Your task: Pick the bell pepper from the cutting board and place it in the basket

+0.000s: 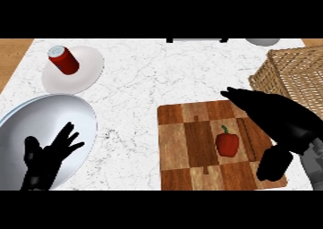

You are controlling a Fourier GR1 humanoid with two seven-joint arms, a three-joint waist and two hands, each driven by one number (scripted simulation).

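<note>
Pepper first: from the head view I see the red bell pepper (pixel 227 143) lying on the wooden cutting board (pixel 190 147), a bit right of the board's middle. Its green stem points to the far side, so its long way runs from near to far.

My right hand (pixel 282 129) is over the right part of the board. The fingers reach toward the far side and the thumb hangs down on the near side. The hand is spread wide and holds nothing. The pepper lies just to the left of it, between where the fingers and thumb could close. I do not think the hand touches the pepper yet, but from this high up I cannot be sure.

My left hand (pixel 48 156) is far off to the left. It rests with its fingers spread over a big silver plate (pixel 81 109). It is well apart from the pepper, so the right hand is the one to use.

The wicker basket (pixel 292 71) sits at the far right, just past the board's far right corner. I think the next move is to slide my right hand a little left and down, then close around the pepper's sides.

Farther left, a red can (pixel 64 60) stands on a white plate (pixel 87 74).
</note>
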